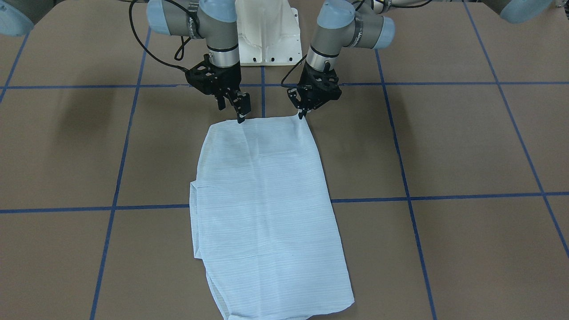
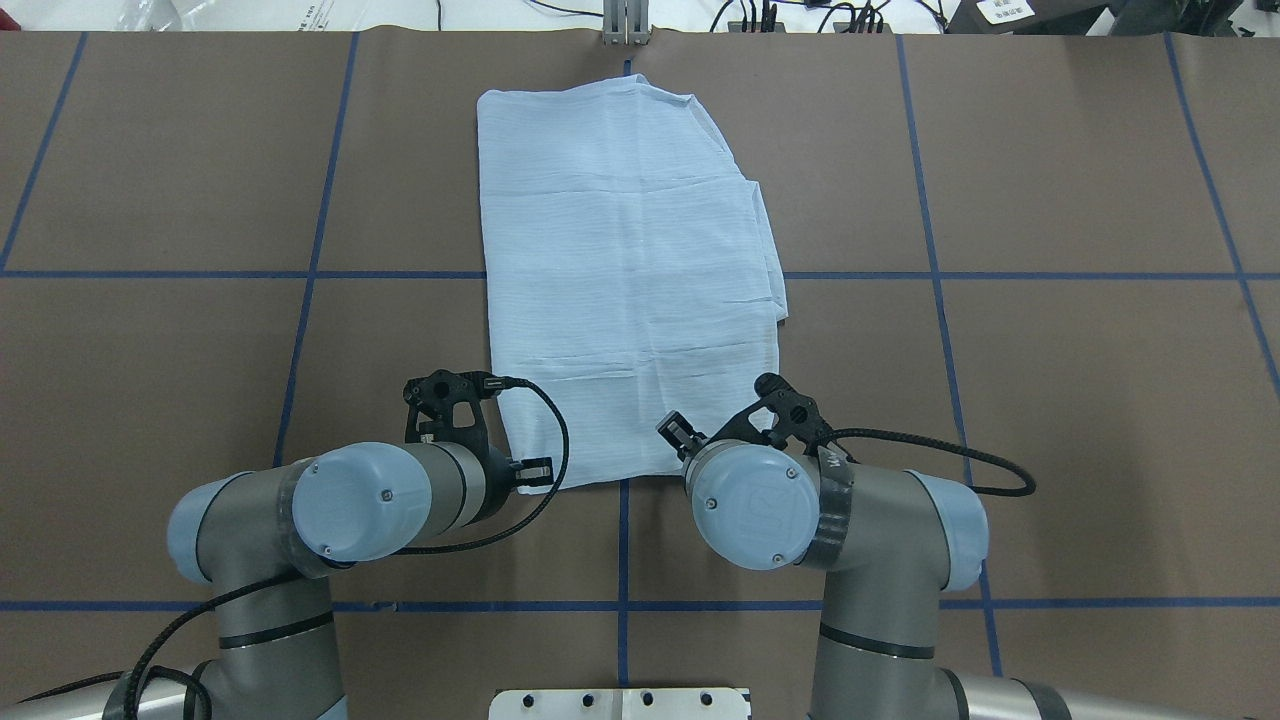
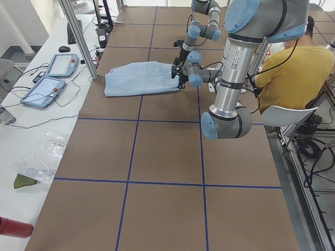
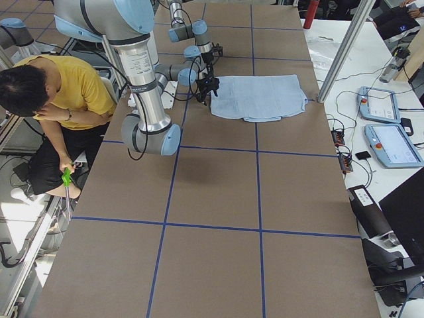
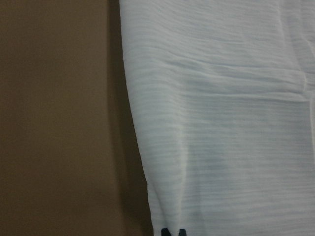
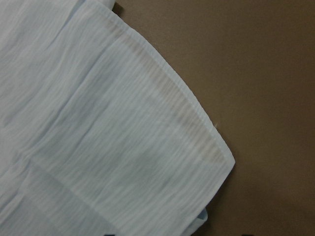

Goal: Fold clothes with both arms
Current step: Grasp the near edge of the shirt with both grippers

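The pale-blue shirt (image 1: 266,200) (image 2: 630,260) lies flat on the brown table, folded into a long strip that runs away from the robot. My left gripper (image 1: 303,115) is shut on the strip's near corner on its side. Its dark fingertips (image 5: 173,232) show close together at the cloth's edge. My right gripper (image 1: 240,118) stands on the near edge, a little in from the other corner, and is still wide open. The right wrist view shows that corner (image 6: 216,157) and no fingers. In the overhead view both arms hide most of the near edge.
The white pedestal base (image 1: 266,35) stands just behind the grippers. Blue tape lines (image 1: 266,84) divide the table into squares. A person in yellow (image 4: 59,86) sits behind the robot. Tablets (image 3: 52,73) and cables lie on the bench past the far edge.
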